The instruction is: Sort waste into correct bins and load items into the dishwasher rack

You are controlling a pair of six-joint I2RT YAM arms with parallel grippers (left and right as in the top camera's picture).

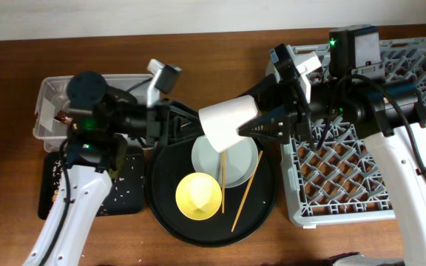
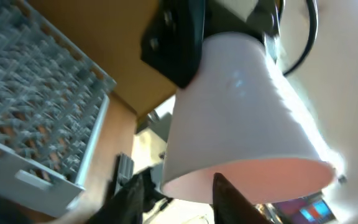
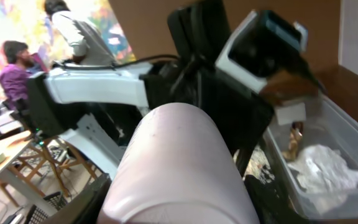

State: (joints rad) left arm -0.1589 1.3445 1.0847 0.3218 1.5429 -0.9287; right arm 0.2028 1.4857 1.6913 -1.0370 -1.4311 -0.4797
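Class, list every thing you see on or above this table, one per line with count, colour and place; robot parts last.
pink cup: 1, pale pink, in the air between both pincers, above the round tray
yellow bowl: 1, yellow, on the round tray
plate: 1, white, on the round tray
chopsticks: 2, light wood, on the round tray
round tray: 1, black, centre
clear tub: 1, clear, far left
napkin: 1, white, in the clear tub
wrapper: 1, brown-gold, in the clear tub
shallow tray: 1, black, near left
crumbs: many, pale, in the shallow tray
dishwasher rack: 1, grey, right
left pincer: black, at the cup's rim
right pincer: black, closed on the cup's base
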